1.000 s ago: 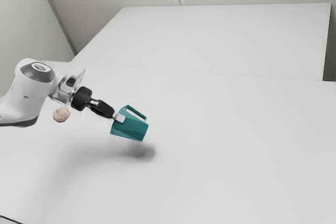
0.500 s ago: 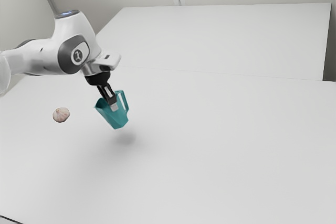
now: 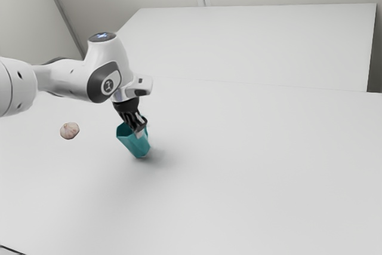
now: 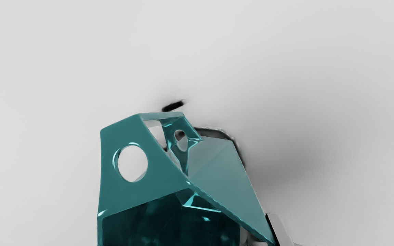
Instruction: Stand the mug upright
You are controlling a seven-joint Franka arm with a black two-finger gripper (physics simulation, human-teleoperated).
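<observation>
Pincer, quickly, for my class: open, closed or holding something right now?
Pincer: closed, holding the teal mug by its wall, the mug tilted.

Can count 1 teal mug, 1 gripper at it, 1 arm above, 1 pale rounded lump and 1 dark cord to the exterior view's left of the mug.

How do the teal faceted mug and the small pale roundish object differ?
The teal faceted mug is tilted, held by the fingers; the small pale roundish object rests on the white table. The mug is larger, angular and hollow; the roundish object is compact and rounded. Both are in the exterior view's left half.
</observation>
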